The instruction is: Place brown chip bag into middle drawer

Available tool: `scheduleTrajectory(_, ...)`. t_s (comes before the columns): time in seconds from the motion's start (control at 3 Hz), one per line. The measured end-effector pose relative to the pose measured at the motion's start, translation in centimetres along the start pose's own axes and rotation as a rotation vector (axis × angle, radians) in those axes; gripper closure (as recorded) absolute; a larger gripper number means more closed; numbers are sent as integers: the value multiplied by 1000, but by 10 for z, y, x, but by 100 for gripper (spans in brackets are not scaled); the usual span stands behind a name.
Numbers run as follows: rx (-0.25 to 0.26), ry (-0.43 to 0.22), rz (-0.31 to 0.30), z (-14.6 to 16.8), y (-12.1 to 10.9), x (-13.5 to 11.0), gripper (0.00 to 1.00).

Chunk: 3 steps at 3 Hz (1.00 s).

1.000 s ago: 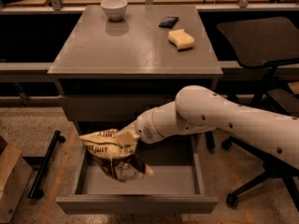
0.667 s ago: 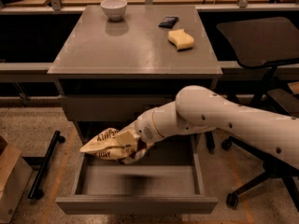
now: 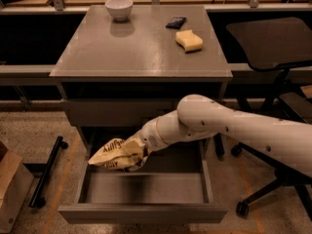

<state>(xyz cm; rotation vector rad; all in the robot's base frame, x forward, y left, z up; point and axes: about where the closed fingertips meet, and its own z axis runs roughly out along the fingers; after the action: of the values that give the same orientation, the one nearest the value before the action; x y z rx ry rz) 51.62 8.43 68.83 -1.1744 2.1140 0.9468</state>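
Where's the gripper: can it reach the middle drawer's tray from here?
Probably yes. The gripper, holding the brown chip bag, hangs over the left rear of the open middle drawer; nothing shows between bag and tray.

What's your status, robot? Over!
Pincer shut on bag, over open drawer's left side. Bag not yet down inside. Nothing seen in the way.

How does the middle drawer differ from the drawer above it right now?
The middle drawer is pulled out, its tray open to view; the upper drawer is pushed in, only its front showing. The end effector holds the brown chip bag over the middle drawer's left side, below the upper drawer's front. Both are grey, without handles.
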Motion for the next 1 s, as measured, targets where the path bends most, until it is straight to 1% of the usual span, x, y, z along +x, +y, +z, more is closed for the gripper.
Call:
scheduleTrajectory(0.33, -27, 13, 27, 23, -25, 23, 100)
scheduleTrajectory(0.67, -55, 35, 101, 46, -41, 56, 82)
scheduleTrajectory(1.0, -76, 28, 188, 59, -41, 90, 59)
